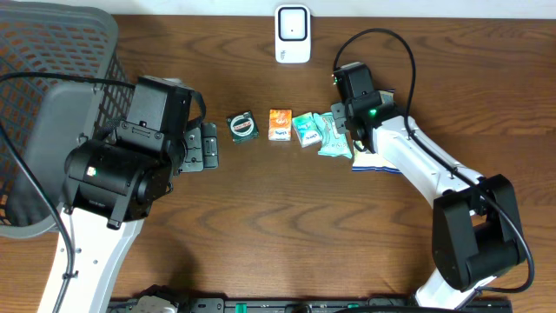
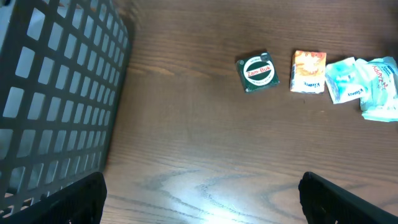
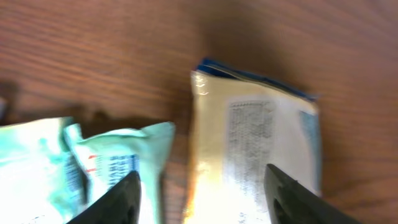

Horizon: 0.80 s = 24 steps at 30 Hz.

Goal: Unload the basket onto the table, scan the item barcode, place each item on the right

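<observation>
Hovering: the right pincer hangs low over the packet with its jaws partly spread and gripping nothing. One finger is above the packet's far half, the other off its edge by the teal pack.
Packet: it lies flat on the table, printed side up, directly under the pincer. It is probably the item to scan, since the pincer is lined up on it. The print is too blurred to pick out a barcode.
Why flat matters: lying so, it offers only thin edges, so the jaws likely need to straddle its width and press down.
Crowding: the teal pack is just beside the packet on one side of the pincer, so a loose close could catch both.
Scanner: it stands well ahead of the right pincer at the table's far edge, apart from the row. The packet would have to be carried there with its code facing it.
Left pincer: its jaws are wide and empty over bare table. The tin and orange pack lie ahead to one side, the basket on the other. It seems parked out of the way.
Stage: the grasp is not yet made.
</observation>
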Motion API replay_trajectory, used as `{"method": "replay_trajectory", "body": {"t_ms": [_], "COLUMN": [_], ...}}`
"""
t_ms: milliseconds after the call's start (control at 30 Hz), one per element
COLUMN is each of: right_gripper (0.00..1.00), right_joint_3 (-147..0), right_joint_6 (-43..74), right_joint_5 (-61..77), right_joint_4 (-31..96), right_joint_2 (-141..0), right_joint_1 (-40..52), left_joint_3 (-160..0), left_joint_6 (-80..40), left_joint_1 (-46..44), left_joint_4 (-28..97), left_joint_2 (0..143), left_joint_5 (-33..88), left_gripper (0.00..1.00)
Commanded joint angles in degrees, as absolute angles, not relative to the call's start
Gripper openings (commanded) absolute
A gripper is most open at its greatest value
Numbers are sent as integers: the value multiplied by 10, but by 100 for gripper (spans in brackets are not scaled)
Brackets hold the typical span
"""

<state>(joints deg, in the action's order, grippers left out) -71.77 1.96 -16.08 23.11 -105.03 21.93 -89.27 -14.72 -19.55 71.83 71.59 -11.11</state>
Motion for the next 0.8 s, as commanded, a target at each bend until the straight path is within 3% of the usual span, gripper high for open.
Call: {"method": "replay_trajectory", "body": {"t_ms": [0, 133, 400, 667, 767], "right_gripper": [71, 91, 87, 64, 41], "right_joint_3": [-704, -704, -704, -704, -704], "right_joint_6": [10, 10, 20, 39, 43], "right_joint_5": [-138, -211, -301, -298, -298], "right_joint_4": [229, 220, 204, 201, 201], "right_joint_2": [-1062, -1090, -1144, -1155, -1155], "right_joint_1": [220, 220, 221, 221, 220], "left_joint_3": [-897, -897, -897, -897, -897], "left_joint_6": [-142, -142, -142, -142, -142], "left_joint_1": [-193, -193, -193, -193, -193], "left_joint_4": [720, 720, 720, 720, 720], "left_joint_2": [719, 719, 719, 719, 719], "left_joint_5": [-121, -121, -121, -121, -121], "left_gripper": [98, 98, 98, 98, 98]}}
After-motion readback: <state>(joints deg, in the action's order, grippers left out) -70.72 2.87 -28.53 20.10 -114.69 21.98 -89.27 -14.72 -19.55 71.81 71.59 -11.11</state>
